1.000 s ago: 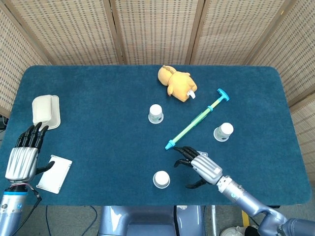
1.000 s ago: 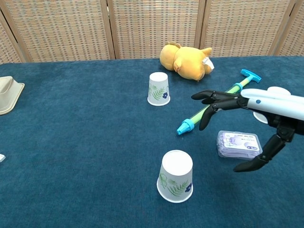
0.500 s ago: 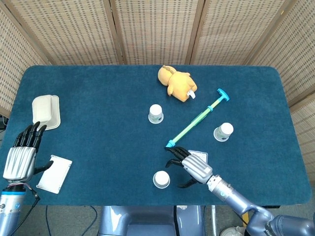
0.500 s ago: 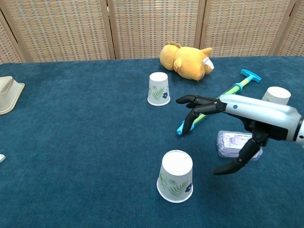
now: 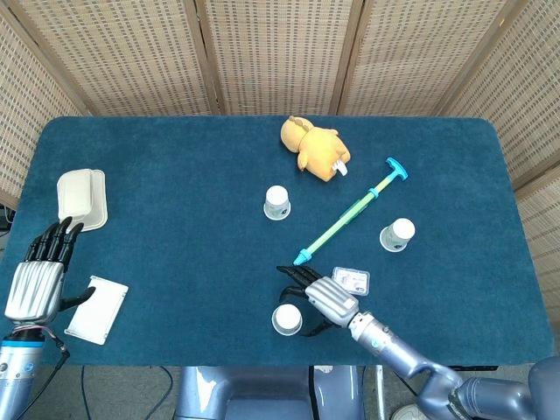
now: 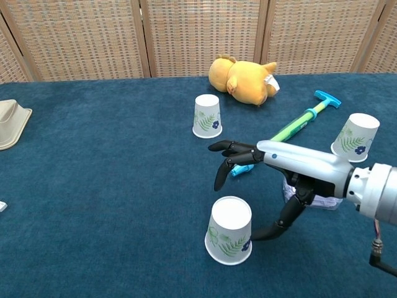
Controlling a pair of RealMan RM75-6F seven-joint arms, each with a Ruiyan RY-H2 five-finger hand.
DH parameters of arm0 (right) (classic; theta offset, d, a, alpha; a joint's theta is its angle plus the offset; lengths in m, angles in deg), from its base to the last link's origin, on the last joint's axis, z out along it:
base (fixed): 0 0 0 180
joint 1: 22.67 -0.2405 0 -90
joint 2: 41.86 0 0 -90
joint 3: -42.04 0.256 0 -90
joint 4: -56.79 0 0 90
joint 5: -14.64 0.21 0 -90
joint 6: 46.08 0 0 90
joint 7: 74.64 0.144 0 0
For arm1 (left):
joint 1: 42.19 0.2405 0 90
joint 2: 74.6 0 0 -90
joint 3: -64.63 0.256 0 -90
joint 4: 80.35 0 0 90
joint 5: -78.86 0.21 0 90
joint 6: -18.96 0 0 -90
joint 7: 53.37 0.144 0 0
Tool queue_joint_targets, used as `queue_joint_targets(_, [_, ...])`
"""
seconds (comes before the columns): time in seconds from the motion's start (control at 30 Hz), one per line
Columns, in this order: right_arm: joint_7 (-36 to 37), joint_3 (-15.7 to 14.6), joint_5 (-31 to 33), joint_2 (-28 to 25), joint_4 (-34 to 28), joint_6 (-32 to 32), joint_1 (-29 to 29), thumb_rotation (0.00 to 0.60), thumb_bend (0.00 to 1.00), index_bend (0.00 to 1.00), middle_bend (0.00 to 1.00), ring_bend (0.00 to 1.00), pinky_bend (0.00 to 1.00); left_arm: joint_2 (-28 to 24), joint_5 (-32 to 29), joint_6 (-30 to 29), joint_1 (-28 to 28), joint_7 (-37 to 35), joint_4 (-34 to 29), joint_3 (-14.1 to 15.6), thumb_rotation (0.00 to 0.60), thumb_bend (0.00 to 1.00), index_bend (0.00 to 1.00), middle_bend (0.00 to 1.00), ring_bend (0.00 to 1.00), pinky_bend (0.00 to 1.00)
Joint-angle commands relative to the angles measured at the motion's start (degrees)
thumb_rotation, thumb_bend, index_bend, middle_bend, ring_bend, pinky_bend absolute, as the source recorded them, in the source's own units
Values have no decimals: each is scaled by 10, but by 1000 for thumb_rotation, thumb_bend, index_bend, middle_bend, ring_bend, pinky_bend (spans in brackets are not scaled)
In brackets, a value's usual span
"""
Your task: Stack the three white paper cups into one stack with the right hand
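Note:
Three white paper cups with leaf prints stand upside down on the blue table. The near cup [image 5: 286, 319] [image 6: 229, 239] is at the front centre. A second cup [image 5: 276, 202] [image 6: 207, 116] stands mid-table, and the third cup [image 5: 397, 234] [image 6: 355, 138] is to the right. My right hand [image 5: 320, 297] [image 6: 273, 167] hovers open just right of the near cup, fingers spread behind it and thumb low beside its base, holding nothing. My left hand [image 5: 39, 278] hovers open at the table's front left, seen only in the head view.
A yellow plush toy [image 5: 315, 149] [image 6: 244, 79] lies at the back centre. A green and blue syringe-like pump [image 5: 349, 213] [image 6: 300, 121] lies diagonally near my right hand. A small plastic packet [image 5: 350, 280] sits behind that hand. A beige container [image 5: 82, 198] and a white card [image 5: 96, 309] lie at the left.
My right hand has swept leftward from beside the packet to the near cup, its fingers now spread behind the cup. The left hand and the cups have stayed put.

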Motion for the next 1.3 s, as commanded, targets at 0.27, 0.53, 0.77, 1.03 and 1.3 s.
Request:
queue_joint_targets(0.27, [-5,0,14,12,8,-9,-5,600,200,395,0,0,81,-2,-1,0,0,-5,0,-1,600,48,0,0,0,111])
queue_joint_targets(0.53, [-2,-4,24,28,28,-14,-4,600,201,497,21,0,82,-1,2,2,-1,-1,0,1,600,48,0,0,0,111])
queue_joint_targets(0.77, [-3,3,31,33,32,-9,-5,600,213,574,54,0,84,1,0,4,-2,0,1,0,600,49,0,0,0,111])
queue_joint_targets(1.03, [-33,43,58,4,12,-10,-18,600,219,582,63,0,87,1,0,4,-2,0,1,0,600,49,0,0,0,112])
queue_joint_targets(1.3, [-75,97,101,-32,-12,-13,-34,600,222,585,66,0,88,4,-2,9,-5,7,3,0,600,49,0,0,0,111])
